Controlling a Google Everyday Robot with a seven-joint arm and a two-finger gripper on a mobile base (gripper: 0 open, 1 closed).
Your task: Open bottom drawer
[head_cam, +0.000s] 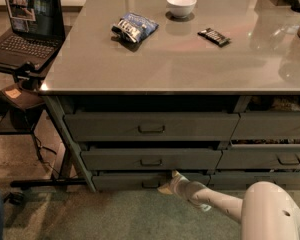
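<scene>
No wording can be read anywhere in the scene. Pale lettering is carried on the blue snack bag [134,28] lying on the counter [190,69], and light print is seen on the dark candy bar wrapper [213,36] farther right, but neither can be made out. Bright windows are shown on the laptop screen [32,11] at far left, and their contents cannot be deciphered. The gripper [169,182] is positioned low at the front of the bottom drawer [120,181], just right of its central pull handle [151,184].
</scene>
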